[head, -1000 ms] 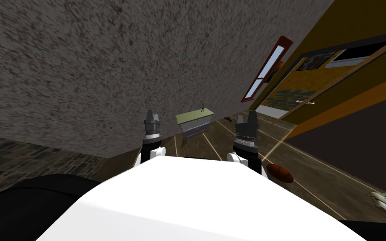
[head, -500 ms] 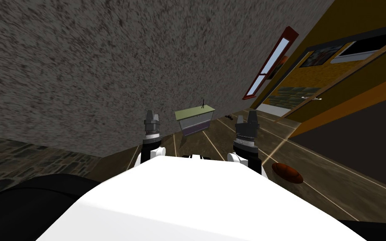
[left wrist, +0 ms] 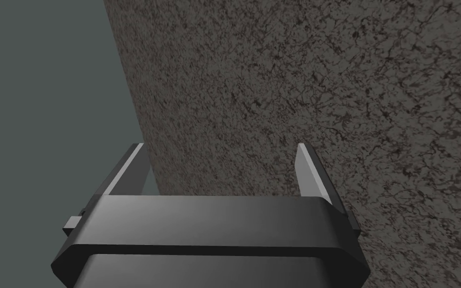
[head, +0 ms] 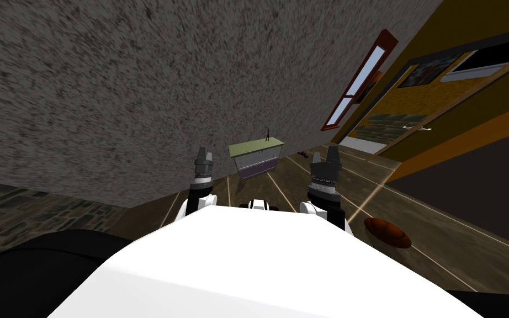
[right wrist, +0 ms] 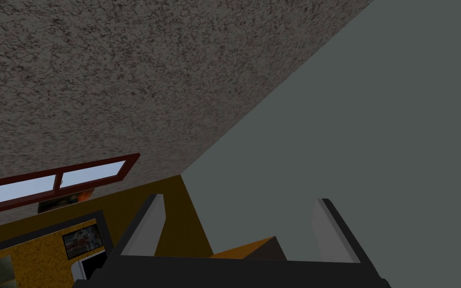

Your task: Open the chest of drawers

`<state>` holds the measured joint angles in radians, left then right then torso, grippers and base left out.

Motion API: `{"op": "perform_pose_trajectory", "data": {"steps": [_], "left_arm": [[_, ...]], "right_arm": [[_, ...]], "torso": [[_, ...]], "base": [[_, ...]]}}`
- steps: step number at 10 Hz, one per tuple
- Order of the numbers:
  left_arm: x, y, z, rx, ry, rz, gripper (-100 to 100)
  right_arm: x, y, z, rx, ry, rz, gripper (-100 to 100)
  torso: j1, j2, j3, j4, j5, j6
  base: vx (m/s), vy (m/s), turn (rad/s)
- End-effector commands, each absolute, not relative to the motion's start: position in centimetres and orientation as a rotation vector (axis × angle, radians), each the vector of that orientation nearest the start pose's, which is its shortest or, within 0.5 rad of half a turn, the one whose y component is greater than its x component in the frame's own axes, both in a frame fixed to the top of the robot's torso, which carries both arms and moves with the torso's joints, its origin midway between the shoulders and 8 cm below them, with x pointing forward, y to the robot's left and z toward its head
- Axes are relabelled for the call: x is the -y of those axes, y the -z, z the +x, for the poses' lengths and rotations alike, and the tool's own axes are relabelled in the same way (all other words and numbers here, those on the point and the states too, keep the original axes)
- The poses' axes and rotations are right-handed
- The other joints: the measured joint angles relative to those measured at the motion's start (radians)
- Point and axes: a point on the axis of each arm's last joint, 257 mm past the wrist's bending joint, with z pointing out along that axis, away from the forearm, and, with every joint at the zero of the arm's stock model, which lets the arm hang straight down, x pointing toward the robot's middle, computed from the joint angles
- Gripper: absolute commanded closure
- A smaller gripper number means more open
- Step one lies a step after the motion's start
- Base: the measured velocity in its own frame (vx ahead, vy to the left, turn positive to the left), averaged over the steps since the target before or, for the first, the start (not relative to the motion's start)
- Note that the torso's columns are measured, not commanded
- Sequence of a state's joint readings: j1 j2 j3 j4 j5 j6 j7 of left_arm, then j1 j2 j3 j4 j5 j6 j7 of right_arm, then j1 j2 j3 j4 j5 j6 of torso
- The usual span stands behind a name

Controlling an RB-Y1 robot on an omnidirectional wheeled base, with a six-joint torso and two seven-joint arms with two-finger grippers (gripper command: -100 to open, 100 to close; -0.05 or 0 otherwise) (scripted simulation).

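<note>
Facing chest of drawers (head: 256, 157), far ahead by wall (head: 137, 83). Left gripper (left wrist: 219, 150), right gripper (right wrist: 237, 205) spread, empty. Drive nearer, square up; drawers probably all shut.

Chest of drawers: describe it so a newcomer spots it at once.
Follow the speckled grey wall down to the brown tiled floor. The chest of drawers stands there against it. Unlike the brown oval on the floor, it is boxy, with a pale green top and grey front.
</note>
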<state>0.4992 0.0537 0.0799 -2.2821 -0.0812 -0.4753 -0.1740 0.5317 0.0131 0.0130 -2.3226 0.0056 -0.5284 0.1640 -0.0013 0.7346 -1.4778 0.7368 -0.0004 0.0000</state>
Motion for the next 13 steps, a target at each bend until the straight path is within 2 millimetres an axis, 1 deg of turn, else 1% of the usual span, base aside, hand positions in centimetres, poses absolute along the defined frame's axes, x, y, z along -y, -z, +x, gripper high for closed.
{"op": "perform_pose_trajectory", "data": {"steps": [1, 3, 5, 6, 8, 9, 11, 13], "left_arm": [[-29.2, -0.3, 35.2, -0.8, 0.997, -0.472, -100], [-29.7, 1.4, 35.8, -0.832, 0.988, -0.459, -100], [-30.0, 2.5, 36.1, -0.849, 0.982, -0.458, -100], [-30.4, 3.5, 36.3, -0.863, 0.976, -0.458, -100], [-30.9, 4.6, 36.5, -0.876, 0.969, -0.46, -100], [-31.4, 5.7, 36.7, -0.887, 0.962, -0.464, -100], [-31.9, 6.8, 36.9, -0.898, 0.954, -0.47, -100], [-32.5, 8.0, 37.0, -0.908, 0.946, -0.478, -100]], "right_arm": [[27.7, -3.9, 32.9, -0.613, -1.156, 0.571, 0], [27.7, -3.9, 32.9, -0.613, -1.155, 0.571, 0], [27.7, -3.9, 32.9, -0.613, -1.155, 0.571, 0], [27.7, -3.9, 32.9, -0.613, -1.156, 0.571, 0], [27.7, -3.9, 32.9, -0.613, -1.156, 0.571, 0], [27.7, -3.9, 32.9, -0.613, -1.156, 0.571, 0], [27.7, -3.9, 32.9, -0.613, -1.156, 0.571, 0], [27.7, -3.9, 32.9, -0.613, -1.156, 0.571, 0]], "torso": [[0.0, 0.002, 0.001, 0.001, 0.0, 0.0], [0.001, 0.003, 0.001, 0.001, 0.0, 0.0], [0.001, 0.003, 0.001, 0.001, 0.0, 0.0], [0.002, 0.005, 0.003, 0.002, 0.0, 0.0], [0.001, 0.004, 0.002, 0.002, 0.0, 0.0], [0.002, 0.004, 0.002, 0.001, 0.001, 0.0], [-0.001, 0.0, 0.0, 0.0, 0.0, 0.0], [0.002, 0.004, 0.002, 0.001, 0.001, 0.0]], "base": [[0.109, -0.08, 0.019], [0.137, -0.081, 0.026], [0.128, -0.085, 0.017], [0.102, -0.089, 0.015], [0.101, -0.083, 0.021], [0.109, -0.081, 0.013], [0.151, -0.101, 0.025], [0.103, -0.067, 0.015]]}}
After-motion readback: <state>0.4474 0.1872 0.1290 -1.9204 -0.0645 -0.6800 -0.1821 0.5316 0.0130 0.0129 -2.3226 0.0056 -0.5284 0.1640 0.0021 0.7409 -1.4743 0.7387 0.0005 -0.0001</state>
